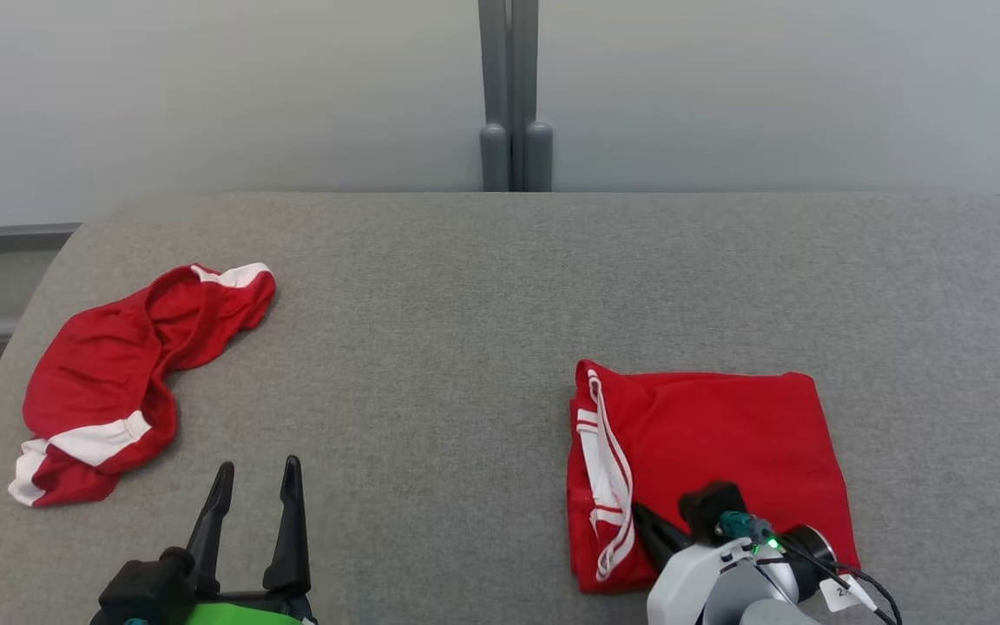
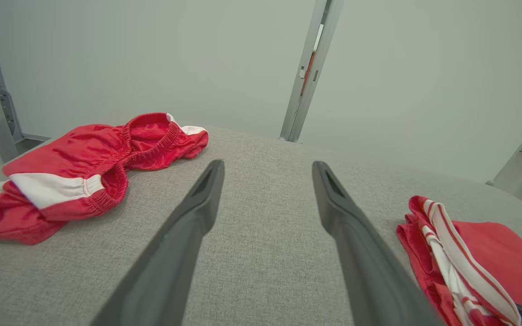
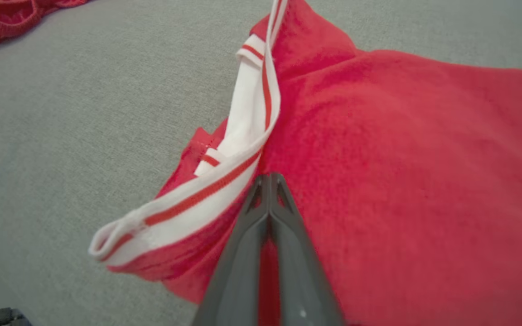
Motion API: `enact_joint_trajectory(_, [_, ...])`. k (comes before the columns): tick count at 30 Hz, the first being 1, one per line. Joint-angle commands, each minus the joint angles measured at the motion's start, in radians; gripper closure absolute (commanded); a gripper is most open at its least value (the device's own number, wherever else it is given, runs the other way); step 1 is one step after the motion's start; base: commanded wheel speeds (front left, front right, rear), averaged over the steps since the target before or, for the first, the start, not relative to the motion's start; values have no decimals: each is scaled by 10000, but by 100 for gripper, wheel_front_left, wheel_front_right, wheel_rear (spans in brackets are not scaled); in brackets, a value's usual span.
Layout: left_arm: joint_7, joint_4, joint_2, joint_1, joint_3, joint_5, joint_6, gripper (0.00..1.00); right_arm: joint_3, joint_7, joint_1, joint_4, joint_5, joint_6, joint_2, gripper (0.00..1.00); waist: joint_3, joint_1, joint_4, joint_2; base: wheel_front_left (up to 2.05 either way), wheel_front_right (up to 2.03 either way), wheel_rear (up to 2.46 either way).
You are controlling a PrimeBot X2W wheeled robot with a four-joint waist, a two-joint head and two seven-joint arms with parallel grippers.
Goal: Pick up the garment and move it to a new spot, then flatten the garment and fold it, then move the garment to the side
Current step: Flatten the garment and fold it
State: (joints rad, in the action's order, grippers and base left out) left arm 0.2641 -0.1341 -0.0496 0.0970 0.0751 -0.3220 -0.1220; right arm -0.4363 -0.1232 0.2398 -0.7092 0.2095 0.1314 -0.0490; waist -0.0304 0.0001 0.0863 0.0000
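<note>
Currently folded red fabric garment with white striped trim (image 1: 726,434) lies flat on grey textile surface (image 1: 430,347), right side. Right end effector (image 3: 268,176) fingers pressed together, pinching its near-left edge. Left end effector (image 1: 258,465) spread wide, empty, near crumpled red-and-white shorts (image 1: 109,373) at far left.

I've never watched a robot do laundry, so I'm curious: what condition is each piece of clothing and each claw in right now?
folded garment: folded into a rough rectangle, lying flat, striped trim along its left edge.
crumpled garment: bunched up, not folded, waistband gaping.
left gripper: open, holding nothing, over the gray surface.
right gripper: shut, tips at the folded garment; whether they pinch cloth is unclear.
</note>
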Motion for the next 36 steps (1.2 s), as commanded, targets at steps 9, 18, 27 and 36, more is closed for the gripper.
enact_joint_trajectory(9, [1, -122, -20, -224, 294, -19, -49, 0, -2087, 247, 516, 61, 1531, -14, -31, 100, 297, -1, 869, 0, 0, 0, 0])
enact_joint_trajectory(18, [2, -81, -19, 27, -33, 91, 50, 0, -2115, -849, 909, 890, 2291, -15, -42, 72, 30, -1, 229, 0, 0, 0, 0])
enact_joint_trajectory(27, [1, 26, -20, 179, -553, 262, 96, 0, 244, -1158, 398, 2593, 533, -15, -39, 0, -117, -1, -943, 0, 0, 0, 0])
enact_joint_trajectory(36, [2, -6, -22, 212, -852, 370, -9, 0, 3364, -560, -909, 4220, -657, -14, -449, 0, -173, -1, -1335, 0, 0, 0, 0])
